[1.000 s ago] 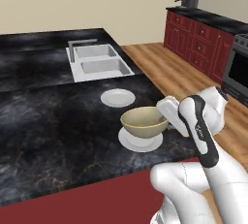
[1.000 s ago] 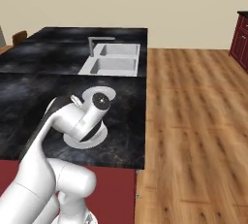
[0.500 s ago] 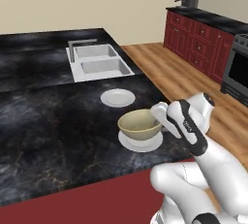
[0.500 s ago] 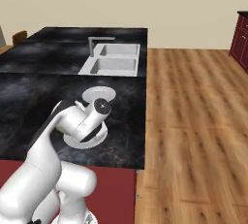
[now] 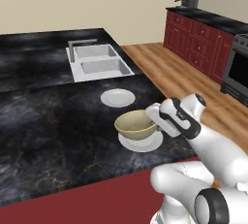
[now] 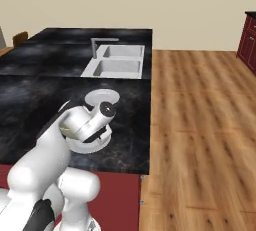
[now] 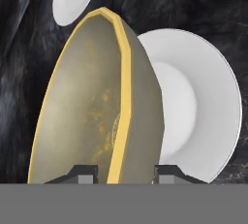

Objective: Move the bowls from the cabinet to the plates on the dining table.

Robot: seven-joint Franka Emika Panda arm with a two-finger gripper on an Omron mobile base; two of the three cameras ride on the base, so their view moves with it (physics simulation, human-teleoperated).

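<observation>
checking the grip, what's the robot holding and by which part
The olive-tan bowl, held by its rim: the gripper has one fingertip inside the wall and one outside.

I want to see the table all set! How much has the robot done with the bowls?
Nothing looks finished yet. In hand: the gripper holds the olive-tan bowl by its rim, just above the near white plate. Left: releasing it there, and the far white plate has no bowl yet.

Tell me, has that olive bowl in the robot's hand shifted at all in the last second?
Barely. The olive bowl has stayed over the near plate, with the other plate beyond; at most it has sunk slightly toward the near plate.
</observation>
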